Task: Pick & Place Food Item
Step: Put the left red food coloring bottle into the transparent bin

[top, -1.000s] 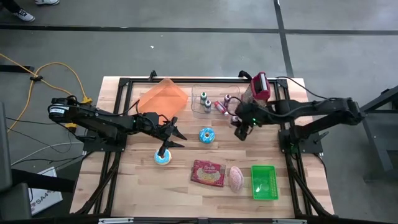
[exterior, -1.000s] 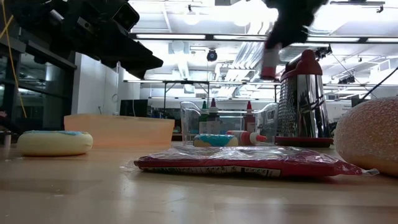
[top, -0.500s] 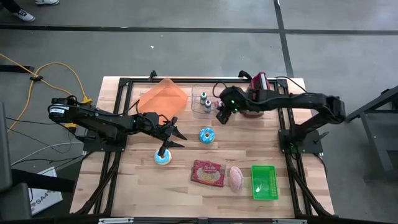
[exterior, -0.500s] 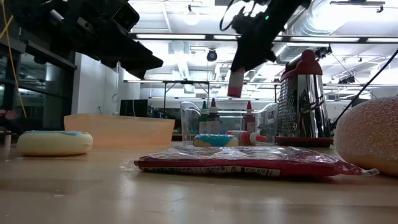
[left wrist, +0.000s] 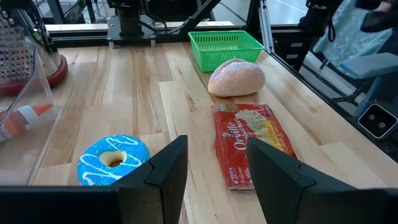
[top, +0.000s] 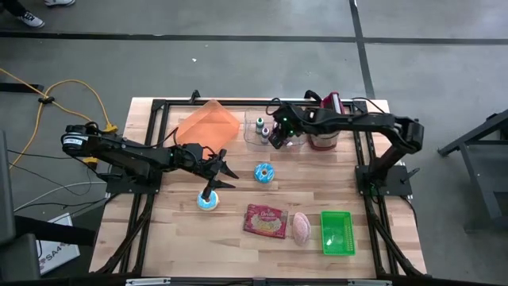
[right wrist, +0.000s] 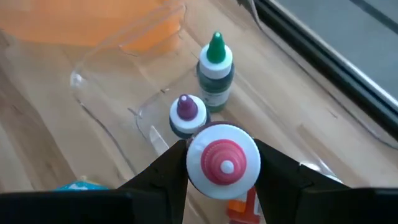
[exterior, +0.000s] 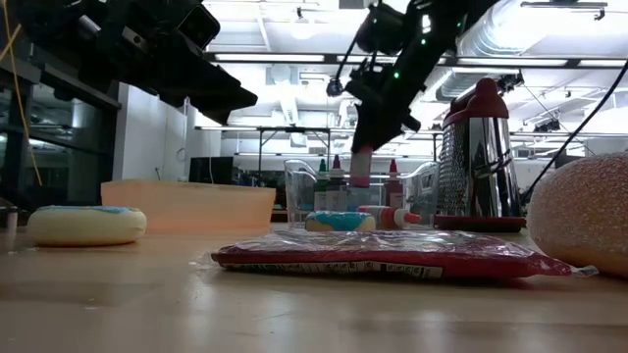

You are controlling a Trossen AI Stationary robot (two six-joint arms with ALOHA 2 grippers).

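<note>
My right gripper (top: 277, 137) is shut on a pink bottle with a white cap (right wrist: 222, 155) and hangs over the clear container (top: 258, 137) at the table's far middle. In the low view the bottle's lower end is below the container's rim. A green-capped bottle (right wrist: 216, 67) and a purple-capped one (right wrist: 186, 113) stand in the container. My left gripper (left wrist: 217, 177) waits open at the left, above the table, by a blue donut (left wrist: 113, 159). My right gripper pinches the pink bottle between its two fingers, by its sides just under the white cap (right wrist: 200, 167). The fingers slant down from the table's right. The bottle hangs upright below them (exterior: 361, 169), cap toward the wrist, its lower end inside the container.
An orange tray (top: 208, 123) lies far left of the container, a steel grater (top: 329, 121) to its right. A second blue donut (top: 208, 201), a red packet (top: 266, 221), a bread roll (top: 302, 228) and a green basket (top: 337, 232) lie nearer the front.
My right gripper has carried the pink bottle toward the table's left and far edge and downward, from beside the grater to partly inside the clear container, rolling slightly. The bottle stays upright in the hold.
</note>
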